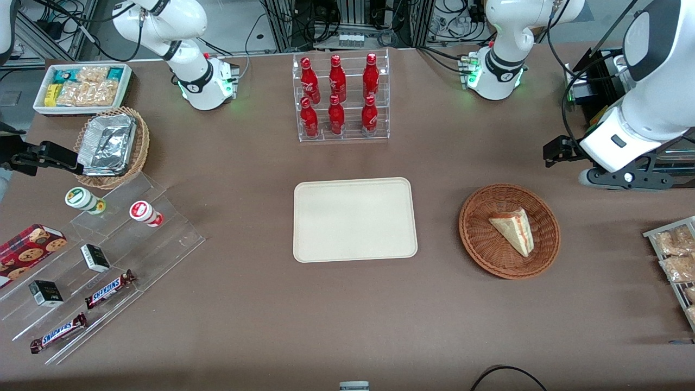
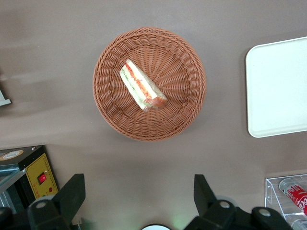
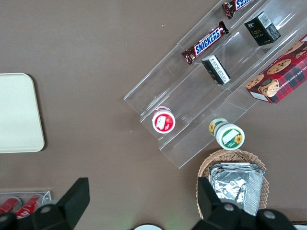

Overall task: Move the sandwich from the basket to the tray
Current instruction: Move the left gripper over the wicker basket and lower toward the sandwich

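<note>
The sandwich lies flat inside the round reddish-brown basket, a little off its middle, with one long cut side showing red and green layers in the left wrist view. The basket sits on the brown table toward the working arm's end, well apart from the cream tray, which lies beside it near the table's middle with nothing on it. The gripper hangs high above the table, near the basket and on the side of it farther from the front camera; its two dark fingers stand wide apart and hold nothing. The sandwich is not between them and nothing touches it. In the front view the left arm's hand shows above the table, farther from the camera than the basket.
</note>
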### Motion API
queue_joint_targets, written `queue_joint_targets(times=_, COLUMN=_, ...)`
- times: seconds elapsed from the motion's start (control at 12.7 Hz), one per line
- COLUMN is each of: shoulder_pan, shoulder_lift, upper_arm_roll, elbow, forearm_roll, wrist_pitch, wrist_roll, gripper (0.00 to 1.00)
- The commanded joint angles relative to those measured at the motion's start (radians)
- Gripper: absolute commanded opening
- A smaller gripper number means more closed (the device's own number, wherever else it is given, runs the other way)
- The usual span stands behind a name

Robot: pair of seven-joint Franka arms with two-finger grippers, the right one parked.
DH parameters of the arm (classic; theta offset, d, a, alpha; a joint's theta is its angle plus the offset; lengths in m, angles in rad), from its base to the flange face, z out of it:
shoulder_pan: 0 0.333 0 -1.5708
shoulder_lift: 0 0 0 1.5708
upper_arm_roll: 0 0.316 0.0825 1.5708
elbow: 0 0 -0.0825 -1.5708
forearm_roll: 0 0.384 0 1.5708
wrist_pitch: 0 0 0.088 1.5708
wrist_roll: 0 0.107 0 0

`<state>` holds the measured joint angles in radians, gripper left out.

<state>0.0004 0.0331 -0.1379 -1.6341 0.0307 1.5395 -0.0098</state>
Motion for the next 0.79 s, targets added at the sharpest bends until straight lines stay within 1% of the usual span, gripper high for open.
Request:
queue_joint_targets(times=0.0, shoulder_pan=0.003, shoulder_lift=0.001, upper_arm_roll=0.004, elbow=0.013, forearm_roll=-0.002, wrist_pitch=-0.001, wrist_roll=-0.008, gripper=1.00)
queue_joint_targets(times=0.24, shoulder_pan=0.003, shoulder_lift=0.022, upper_arm_roll=0.004, elbow=-0.016, forearm_roll=0.000, wrist_pitch=0.021, wrist_roll=-0.007, gripper=1.00)
queue_joint_targets(times=0.55, shoulder_pan=0.003, shoulder_lift=0.011, upper_arm_roll=0.004, elbow=-0.157, forearm_roll=0.000, wrist_pitch=0.151, wrist_roll=-0.009, gripper=1.00)
queue_joint_targets(times=0.71, shoulder_pan=0.003, shoulder_lift=0.001, upper_arm_roll=0.004, elbow=-0.257, forearm_roll=0.000, wrist_pitch=0.244, wrist_roll=-0.012, gripper=1.00)
